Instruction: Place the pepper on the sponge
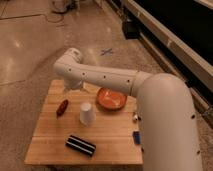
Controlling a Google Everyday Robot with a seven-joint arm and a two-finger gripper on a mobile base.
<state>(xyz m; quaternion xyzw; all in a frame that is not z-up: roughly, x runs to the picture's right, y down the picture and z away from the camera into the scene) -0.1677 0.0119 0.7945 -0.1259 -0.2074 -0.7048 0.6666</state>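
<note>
1. Gripper open; hovering over the counter's (50,145) far left part.
2. Pepper (62,107) lying left of the cup (87,113).
3. Sponge (136,137) at the right edge, partly behind the arm (165,110).

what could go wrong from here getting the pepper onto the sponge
The gripper hangs by the far edge of the wooden table, beyond the pepper, which is small and may slip from a grasp. The white cup stands between pepper and sponge, so a low carry could knock it. The sponge sits at the right edge, partly behind the arm, so a drop could miss.
</note>
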